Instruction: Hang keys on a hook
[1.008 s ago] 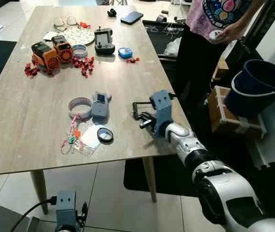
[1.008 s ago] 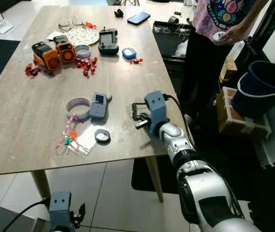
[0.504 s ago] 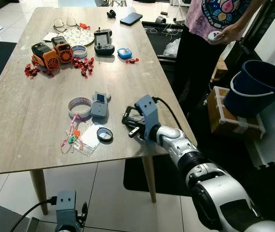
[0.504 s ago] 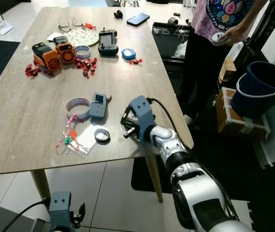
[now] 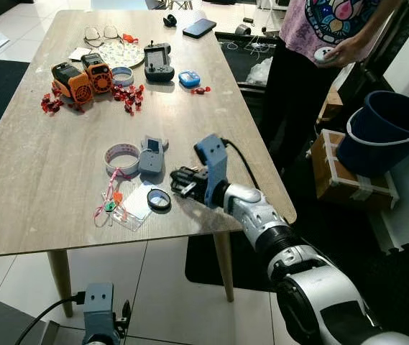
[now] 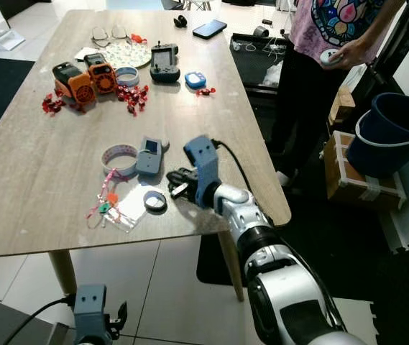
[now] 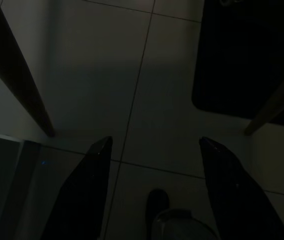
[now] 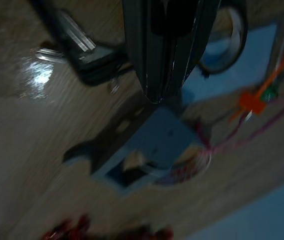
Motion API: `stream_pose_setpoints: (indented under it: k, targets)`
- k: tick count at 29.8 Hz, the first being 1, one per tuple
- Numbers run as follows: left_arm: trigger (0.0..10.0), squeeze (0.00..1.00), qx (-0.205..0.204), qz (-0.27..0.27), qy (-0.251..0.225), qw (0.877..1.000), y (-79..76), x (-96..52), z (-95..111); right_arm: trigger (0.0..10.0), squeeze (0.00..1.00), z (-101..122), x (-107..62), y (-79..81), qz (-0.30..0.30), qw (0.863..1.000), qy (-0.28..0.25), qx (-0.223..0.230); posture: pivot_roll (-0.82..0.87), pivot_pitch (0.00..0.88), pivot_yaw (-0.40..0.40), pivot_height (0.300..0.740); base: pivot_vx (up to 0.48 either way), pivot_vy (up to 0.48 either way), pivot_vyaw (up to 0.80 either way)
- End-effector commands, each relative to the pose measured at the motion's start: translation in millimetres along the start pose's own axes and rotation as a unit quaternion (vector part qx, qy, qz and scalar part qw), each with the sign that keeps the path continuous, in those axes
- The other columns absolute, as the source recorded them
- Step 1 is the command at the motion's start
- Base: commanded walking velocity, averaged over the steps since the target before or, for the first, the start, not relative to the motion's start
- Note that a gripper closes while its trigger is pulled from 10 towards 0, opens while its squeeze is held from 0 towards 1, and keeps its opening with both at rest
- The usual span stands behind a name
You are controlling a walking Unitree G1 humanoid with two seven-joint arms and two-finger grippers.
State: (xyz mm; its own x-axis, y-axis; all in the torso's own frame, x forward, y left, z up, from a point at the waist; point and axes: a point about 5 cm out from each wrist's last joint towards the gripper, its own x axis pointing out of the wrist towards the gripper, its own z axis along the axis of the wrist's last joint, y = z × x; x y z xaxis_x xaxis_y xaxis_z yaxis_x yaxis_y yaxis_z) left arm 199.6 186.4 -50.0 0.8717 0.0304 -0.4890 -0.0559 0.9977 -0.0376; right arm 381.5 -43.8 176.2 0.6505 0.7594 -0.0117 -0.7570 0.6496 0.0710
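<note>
Reaching low over the bench [image 5: 39, 172], our right hand [image 5: 179, 183] hovers, grip unclear, beside one small round tape roll; two other tape rolls [image 5: 121, 158] lie about.

wooden table [image 5: 46, 208], keys [image 5: 111, 206], tape roll [image 5: 121, 158]

The table [image 5: 60, 187] has a matt, pale wood-grain top; in the right wrist view it shows a glossy glare patch. On the table, the keys [image 5: 111, 205] carry thin red cord and small orange and green plastic tags, beside a clear plastic sleeve [image 5: 136, 208]. The grey device [image 5: 151, 154] just beyond them is matt plastic, and the tape roll [image 5: 121, 157] beside it looks like paper. At the table's far end, two orange tools [image 5: 80, 77] are glossy plastic. The right gripper [image 5: 182, 182] has matt black fingers on a matt blue-grey plastic mount; its arm [image 5: 290, 251] is smooth, glossy silver. Beneath the table, the floor [image 5: 168, 287] is smooth, light tile. To the table's right, the bucket [image 5: 384, 129] is smooth dark-blue plastic.
</note>
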Motion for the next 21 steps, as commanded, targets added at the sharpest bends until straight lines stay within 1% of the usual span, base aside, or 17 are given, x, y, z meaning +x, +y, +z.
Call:
stream_pose_setpoints:
  k: [1, 2, 4, 5, 6, 7, 8, 10, 13, 14, 15, 17, 21]
  targets:
    - [10.0, 0.0, 0.002, -0.006, 0.022, 1.0, -4.2, -4.2, -11, 10.0, 0.0, 3, -0.6, -1.2, -0.004, 1.0, -0.014, 0.006, 0.06, 0.186, -0.053, 0.74, 0.0, 0.0, 0.0]
    - [10.0, 0.0, 0.002, -0.006, 0.022, 1.0, -4.3, -4.2, -11, 10.0, 0.0, 6, -1.3, -3.2, -0.011, 1.0, -0.024, 0.011, 0.06, 0.184, -0.053, 0.74, 0.0, 0.0, 0.0]
    - [10.0, 0.0, 0.001, -0.007, 0.023, 1.0, -4.6, -4.1, -11, 10.0, 0.0, 10, -4.0, -11.1, -0.045, 0.998, -0.036, 0.02, 0.06, 0.182, -0.053, 0.74, 0.0, 0.0, 0.0]
    - [10.0, 0.0, 0.001, -0.007, 0.023, 1.0, -4.6, -4.1, -11, 10.0, 0.0, 10, -4.0, -11.1, -0.045, 0.998, -0.036, 0.02, 0.06, 0.182, -0.053, 0.74, 0.0, 0.0, 0.0]
    - [10.0, 0.0, 0.001, -0.007, 0.023, 1.0, -4.8, -4.1, -11, 10.0, 0.02, 9, -6.5, -17.5, -0.074, 0.997, -0.029, 0.024, 0.06, 0.181, -0.053, 0.74, 0.0, 0.0, 0.0]
    - [10.0, 0.0, 0.001, -0.007, 0.023, 1.0, -5.0, -3.9, -11, 10.0, 0.38, 7, -9.2, -23.8, -0.104, 0.994, -0.019, 0.025, 0.06, 0.178, -0.053, 0.74, 0.0, 0.0, 0.0]
    - [10.0, 0.0, 0.001, -0.007, 0.024, 1.0, -5.2, -3.7, -11, 10.0, 1.0, 5, -11.4, -27.8, -0.122, 0.992, -0.012, 0.029, 0.06, 0.179, -0.053, 0.74, 0.0, 0.0, 0.0]
    - [10.0, 0.0, 0.0, -0.006, 0.023, 1.0, -5.4, -3.7, -11, 10.0, 1.0, 4, -13.3, -31.7, -0.141, 0.989, -0.008, 0.04, 0.06, 0.179, -0.055, 0.74, 0.0, 0.0, 0.0]
    - [10.0, 0.0, -0.001, -0.005, 0.023, 1.0, -5.1, -3.9, -11, 10.0, 1.0, 3, -13.2, -32.3, -0.146, 0.988, -0.008, 0.044, 0.06, 0.179, -0.055, 0.74, 0.0, 0.0, 0.0]
    - [10.0, 0.0, -0.001, -0.005, 0.023, 1.0, -4.7, -4.2, -11, 10.0, 0.97, 3, -12.4, -32.0, -0.148, 0.988, -0.01, 0.051, 0.06, 0.181, -0.055, 0.74, 0.0, 0.0, 0.0]
    - [10.0, 0.0, -0.002, -0.004, 0.023, 1.0, -4.4, -4.5, -12, 10.0, 0.0, 4, -11.0, -31.4, -0.15, 0.987, -0.013, 0.061, 0.06, 0.183, -0.057, 0.74, 0.0, 0.0, 0.0]
    - [10.0, 0.0, -0.003, -0.003, 0.023, 1.0, -4.2, -4.9, -12, 10.0, 0.0, 5, -8.9, -30.7, -0.156, 0.985, -0.019, 0.075, 0.06, 0.183, -0.058, 0.74, 0.0, 0.0, 0.0]
    - [10.0, 0.0, -0.004, -0.003, 0.023, 1.0, -4.4, -5.2, -12, 10.0, 0.0, 6, -7.5, -30.2, -0.162, 0.983, -0.021, 0.084, 0.06, 0.183, -0.062, 0.74, 0.0, 0.0, 0.0]
